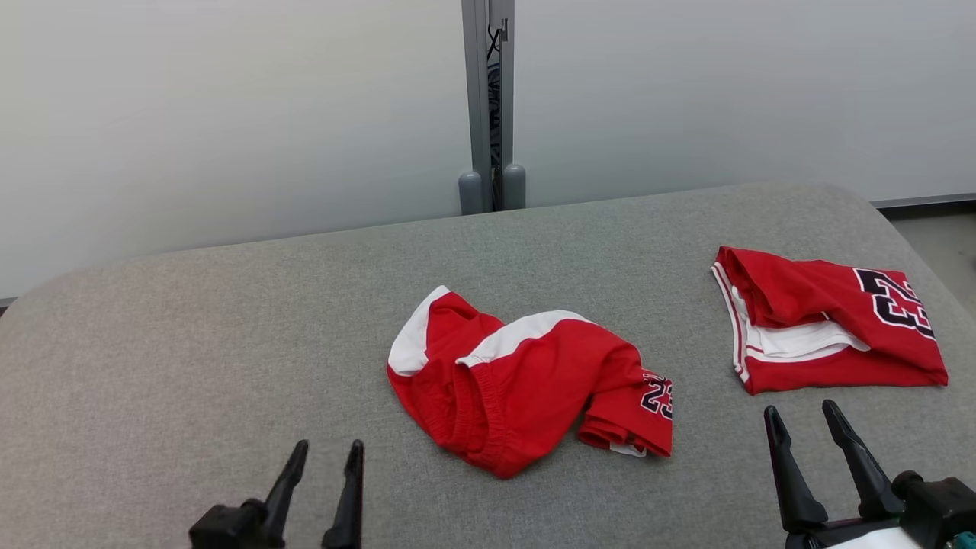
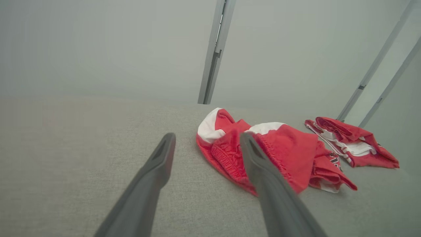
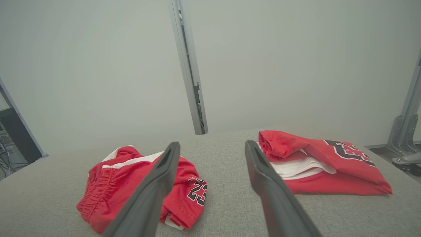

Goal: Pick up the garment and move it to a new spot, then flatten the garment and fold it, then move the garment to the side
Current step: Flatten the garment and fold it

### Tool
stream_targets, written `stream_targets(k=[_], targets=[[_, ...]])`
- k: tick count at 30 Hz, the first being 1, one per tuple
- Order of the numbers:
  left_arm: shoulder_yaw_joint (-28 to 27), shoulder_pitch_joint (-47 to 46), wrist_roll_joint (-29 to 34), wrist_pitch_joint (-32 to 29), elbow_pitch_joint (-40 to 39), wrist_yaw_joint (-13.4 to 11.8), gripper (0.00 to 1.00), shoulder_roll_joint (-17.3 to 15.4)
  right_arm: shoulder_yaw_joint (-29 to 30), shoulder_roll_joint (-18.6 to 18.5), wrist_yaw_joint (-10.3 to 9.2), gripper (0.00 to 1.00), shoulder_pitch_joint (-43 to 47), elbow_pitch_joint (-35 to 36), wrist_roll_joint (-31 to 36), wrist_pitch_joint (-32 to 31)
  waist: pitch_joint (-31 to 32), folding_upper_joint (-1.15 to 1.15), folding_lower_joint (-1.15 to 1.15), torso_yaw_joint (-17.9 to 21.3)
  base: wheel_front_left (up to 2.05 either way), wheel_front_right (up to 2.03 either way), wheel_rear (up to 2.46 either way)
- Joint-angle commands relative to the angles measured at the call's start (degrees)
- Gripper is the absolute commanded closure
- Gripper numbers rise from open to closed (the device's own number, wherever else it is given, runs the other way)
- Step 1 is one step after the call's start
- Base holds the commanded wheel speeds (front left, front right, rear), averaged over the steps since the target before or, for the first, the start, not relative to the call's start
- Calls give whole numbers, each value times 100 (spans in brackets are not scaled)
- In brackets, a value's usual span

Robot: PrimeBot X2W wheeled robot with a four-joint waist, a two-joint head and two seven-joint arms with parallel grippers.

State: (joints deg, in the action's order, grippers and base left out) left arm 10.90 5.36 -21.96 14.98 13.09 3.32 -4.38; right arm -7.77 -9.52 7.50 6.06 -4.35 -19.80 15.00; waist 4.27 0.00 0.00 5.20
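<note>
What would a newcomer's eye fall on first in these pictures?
The crumpled red shorts, bright with white panels and a black 23, lie in a heap in the middle of the grey cloth table. Off to the right lies a folded red garment bearing the same number. Nearest the camera, the left jaws and the right jaws stand open, touching nothing.
</note>
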Motion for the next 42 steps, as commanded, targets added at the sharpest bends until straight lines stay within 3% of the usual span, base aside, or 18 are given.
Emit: stream_targets(k=[1, 12, 19, 42], targets=[[79, -173, -14, 22, 60, 59, 0, 13, 10, -24, 1, 0, -73, -3, -4, 28, -35, 0, 0, -7, 0, 0, 0], [997, -1408, -511, -502, 969, 310, 0, 123, -134, -36, 1, 0, -357, -117, -32, 29, -255, 0, 0, 295, 0, 0, 0], [1356, -2085, -1208, -697, 1671, 283, 0, 135, -209, -46, 1, 0, -478, -149, -16, 29, -359, 0, 0, 581, 0, 0, 0], [2360, -3658, -2639, -666, 4033, 360, 0, 131, -340, 0, 1, 0, -702, -228, -60, 29, -618, 0, 0, 1110, 0, 0, 0]])
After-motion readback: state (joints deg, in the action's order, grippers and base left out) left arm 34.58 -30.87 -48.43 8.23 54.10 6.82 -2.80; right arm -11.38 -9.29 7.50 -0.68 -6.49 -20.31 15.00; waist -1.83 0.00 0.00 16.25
